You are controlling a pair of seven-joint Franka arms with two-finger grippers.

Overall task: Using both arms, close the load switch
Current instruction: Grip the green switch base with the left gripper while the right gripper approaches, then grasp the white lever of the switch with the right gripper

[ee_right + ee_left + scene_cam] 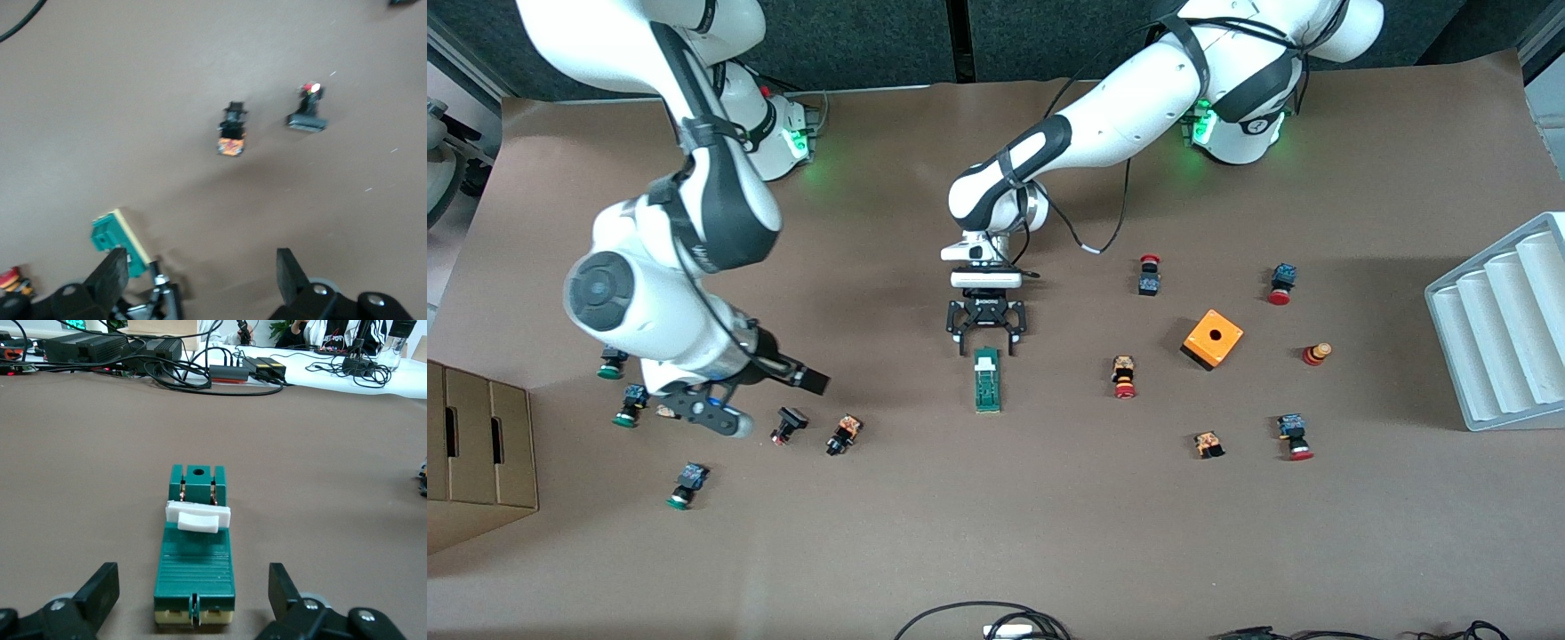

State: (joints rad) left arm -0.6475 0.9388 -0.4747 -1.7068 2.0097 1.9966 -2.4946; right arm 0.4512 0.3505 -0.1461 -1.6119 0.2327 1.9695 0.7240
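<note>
Left gripper held open and empty over the load switch's farther end.

The jaws are set astride the green block, judged as a brace before its white tab is pressed. The switch lies flat mid-table, nearer the front camera than the left arm's base. The right gripper, open and empty, is hung over scattered push buttons toward the right arm's end. A brown table is seen, with cables along its edge.
</note>
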